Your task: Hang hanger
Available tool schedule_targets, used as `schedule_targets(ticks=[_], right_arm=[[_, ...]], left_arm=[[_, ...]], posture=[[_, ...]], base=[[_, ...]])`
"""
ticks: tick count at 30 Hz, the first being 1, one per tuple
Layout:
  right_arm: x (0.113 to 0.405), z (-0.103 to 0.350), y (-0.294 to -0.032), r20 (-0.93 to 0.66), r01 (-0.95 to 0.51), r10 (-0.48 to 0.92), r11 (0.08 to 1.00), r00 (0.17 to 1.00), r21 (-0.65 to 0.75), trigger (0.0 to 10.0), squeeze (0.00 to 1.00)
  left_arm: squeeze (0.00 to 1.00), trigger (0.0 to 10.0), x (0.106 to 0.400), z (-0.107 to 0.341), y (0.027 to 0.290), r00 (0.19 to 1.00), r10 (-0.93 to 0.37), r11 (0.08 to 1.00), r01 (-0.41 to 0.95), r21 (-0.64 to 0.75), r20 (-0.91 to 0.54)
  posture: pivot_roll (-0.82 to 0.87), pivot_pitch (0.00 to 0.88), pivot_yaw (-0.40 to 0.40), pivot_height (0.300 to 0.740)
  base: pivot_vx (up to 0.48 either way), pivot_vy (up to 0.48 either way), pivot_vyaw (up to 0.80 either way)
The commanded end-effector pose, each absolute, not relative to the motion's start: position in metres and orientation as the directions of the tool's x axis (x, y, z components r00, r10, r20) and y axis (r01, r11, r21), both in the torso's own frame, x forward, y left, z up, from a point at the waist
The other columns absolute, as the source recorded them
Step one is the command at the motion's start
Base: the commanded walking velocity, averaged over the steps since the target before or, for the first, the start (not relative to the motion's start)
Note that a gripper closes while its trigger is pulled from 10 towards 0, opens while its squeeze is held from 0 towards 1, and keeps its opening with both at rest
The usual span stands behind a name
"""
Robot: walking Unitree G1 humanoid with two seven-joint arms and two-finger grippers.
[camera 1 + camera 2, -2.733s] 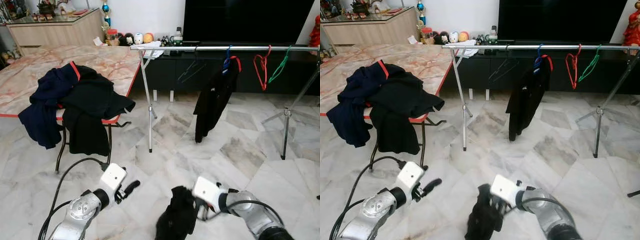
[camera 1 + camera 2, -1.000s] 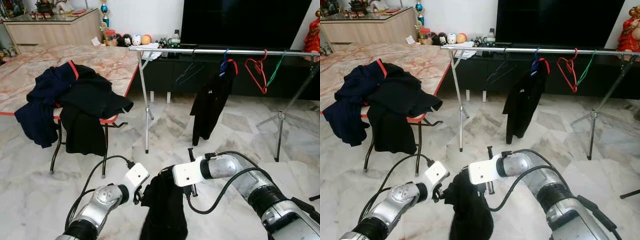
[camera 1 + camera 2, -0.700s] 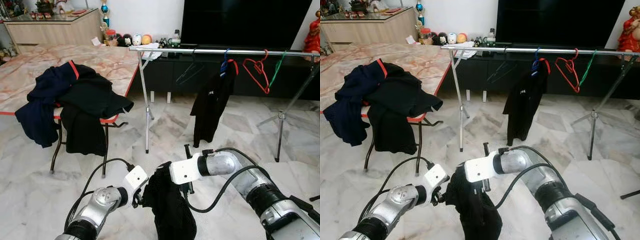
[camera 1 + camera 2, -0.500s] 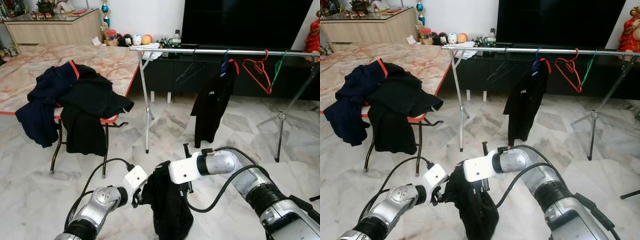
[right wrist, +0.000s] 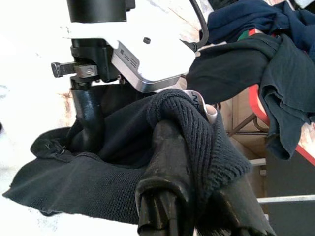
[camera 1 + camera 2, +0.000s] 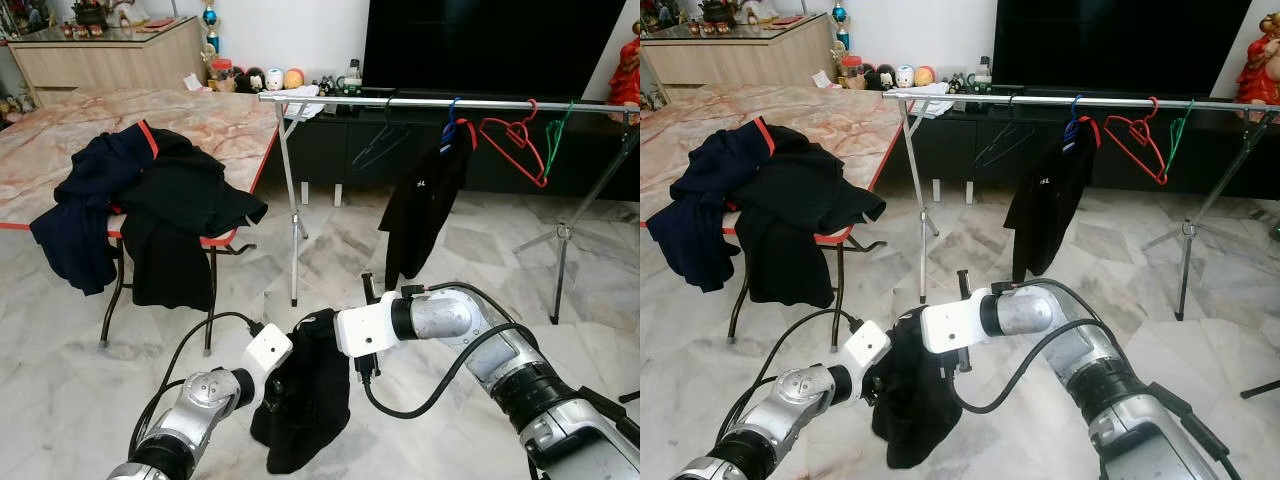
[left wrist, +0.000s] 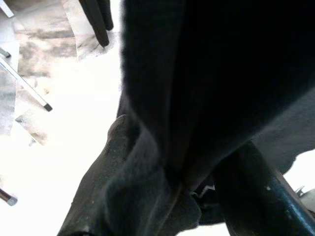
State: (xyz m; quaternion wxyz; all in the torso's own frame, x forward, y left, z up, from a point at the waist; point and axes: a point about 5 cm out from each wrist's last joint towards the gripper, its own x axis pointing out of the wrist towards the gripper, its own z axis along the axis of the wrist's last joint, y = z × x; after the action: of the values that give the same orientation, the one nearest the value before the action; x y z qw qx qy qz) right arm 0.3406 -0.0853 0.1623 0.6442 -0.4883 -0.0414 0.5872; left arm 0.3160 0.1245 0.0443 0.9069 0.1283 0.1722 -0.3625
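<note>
Grippers first: the right gripper (image 5: 197, 162) sat low in front of the robot with its fingers clamped on a fold of the black knit garment (image 6: 305, 400), and you could see the ribbed cloth bunched over its fingertips in the right wrist view. Just beside it, the left gripper (image 6: 878, 385) pressed into the same cloth from the robot's left, but whether its fingers were together or apart I could not tell, the fabric covered them. Between the two, the garment hung down limp toward the marble floor (image 6: 440, 270), long axis roughly vertical, its hem near the tiles. No hanger could be made out inside it. Out ahead and well apart stood the clothes rail (image 6: 420, 102), running level left to right across the view. On it hung a black shirt (image 6: 425, 210), a red hanger (image 6: 515, 145) and a green hanger (image 6: 553, 125). So the rail lay forward and well above the held cloth, and the right arm looked the nearer to it; the coming move, I judged, was more work on the cloth, with both grippers staying low. Off to the left, the table (image 6: 235, 125) carried a heap of dark clothes (image 6: 150, 215)
</note>
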Motion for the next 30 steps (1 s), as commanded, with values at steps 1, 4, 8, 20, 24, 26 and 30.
schedule_targets(ticks=[1,4,8,20,24,26,30], right_arm=[[0.341,0.172,-0.086,-0.48,-0.701,0.818,-0.139,0.317,-0.7,10.0,0.0],[0.343,0.172,-0.089,-0.483,-0.702,0.811,-0.132,0.329,-0.7,10.0,0.0],[0.343,0.172,-0.092,-0.486,-0.703,0.806,-0.127,0.339,-0.7,10.0,0.0],[0.344,0.168,-0.098,-0.48,-0.722,0.799,-0.085,0.362,-0.686,10.0,0.0],[0.344,0.168,-0.099,-0.477,-0.727,0.801,-0.077,0.362,-0.682,10.0,0.0],[0.344,0.167,-0.1,-0.482,-0.729,0.796,-0.077,0.367,-0.681,10.0,0.0],[0.347,0.161,-0.108,-0.525,-0.733,0.758,-0.093,0.386,-0.674,10.0,0.0]], left_arm=[[0.0,0.0,0.319,0.047,0.127,0.684,-0.61,0.705,0.699,0.12,-0.399],[0.0,0.0,0.318,0.047,0.13,0.679,-0.61,0.698,0.704,0.128,-0.409],[0.0,0.0,0.317,0.046,0.132,0.675,-0.612,0.694,0.708,0.131,-0.412],[0.0,0.0,0.321,0.054,0.131,0.706,-0.62,0.722,0.684,0.103,-0.342],[0.0,4.3,0.319,0.054,0.128,0.679,-0.646,0.694,0.713,0.1,-0.35],[0.0,10.0,0.317,0.052,0.129,0.659,-0.655,0.674,0.731,0.109,-0.369],[0.0,10.0,0.311,0.049,0.133,0.61,-0.677,0.632,0.769,0.1,-0.411]], posture=[[0.02,0.014,-0.003,0.74],[0.02,0.015,-0.004,0.74],[0.02,0.015,-0.003,0.74],[0.02,0.015,-0.004,0.74],[0.02,0.016,-0.001,0.74],[0.02,0.016,-0.002,0.74],[0.02,0.016,-0.002,0.74]], base=[[0.0,0.0,0.0],[0.0,0.0,0.0],[0.0,0.0,0.0],[0.0,0.0,0.0],[0.0,0.0,0.0],[0.0,0.0,0.0],[0.0,0.0,0.0]])
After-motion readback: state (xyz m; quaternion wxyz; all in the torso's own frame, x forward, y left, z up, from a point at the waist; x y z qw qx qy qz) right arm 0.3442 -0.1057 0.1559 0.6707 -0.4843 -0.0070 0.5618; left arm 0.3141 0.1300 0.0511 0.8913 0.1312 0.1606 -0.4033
